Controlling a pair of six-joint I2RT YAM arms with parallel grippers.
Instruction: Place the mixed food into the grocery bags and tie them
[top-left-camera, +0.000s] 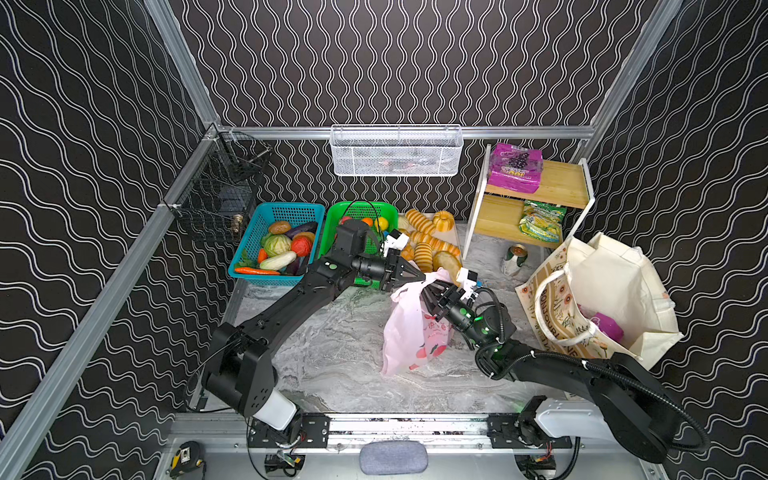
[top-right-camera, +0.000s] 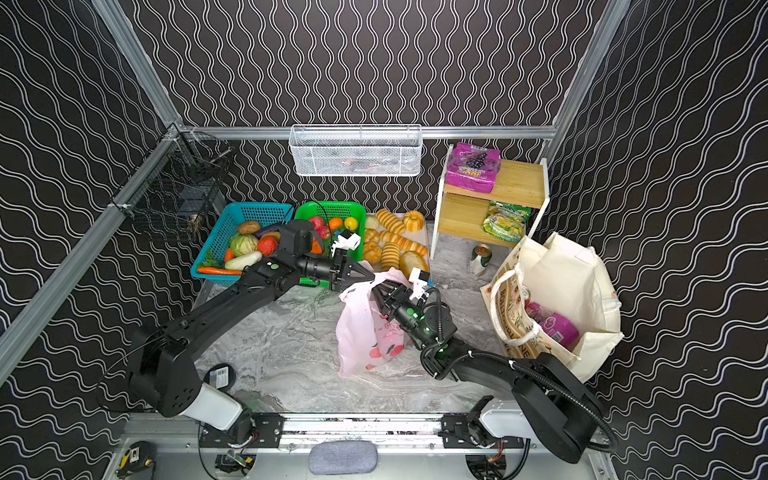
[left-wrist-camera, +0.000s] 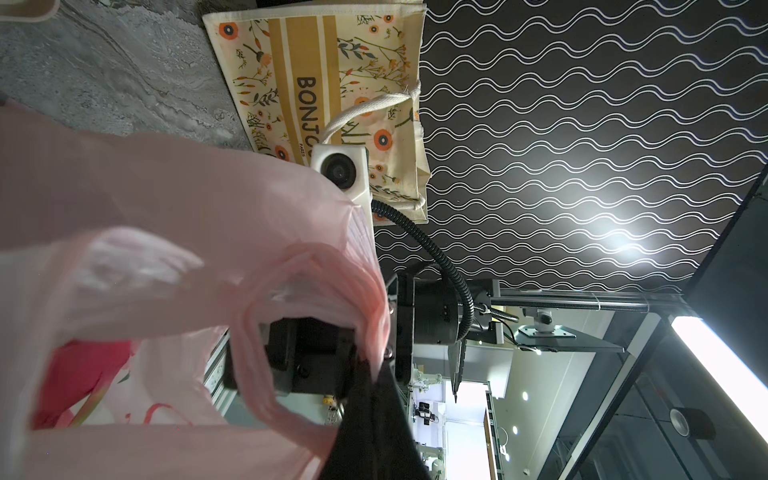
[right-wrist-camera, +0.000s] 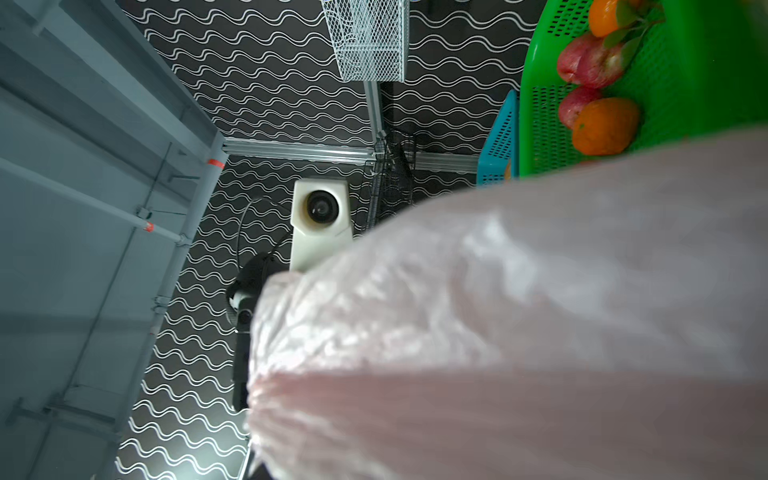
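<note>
left gripper (top-left-camera: 420, 276) clamped on pink bag (top-left-camera: 405, 332) handle, mid-tabletop; right gripper (top-left-camera: 430, 289) buried in film, fingers unreadable. Risk: opposing pull tears thin film or slips handle.

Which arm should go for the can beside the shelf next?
Right, probably. The right pincer sits at the top of the pink bag, on the side nearer the can. The left pincer is shut on that bag, holding it up, and would have to cross over.

Left claw (top-right-camera: 371, 276) and right claw (top-right-camera: 381, 286) meet at top of the pink bag (top-right-camera: 356, 332).
</note>
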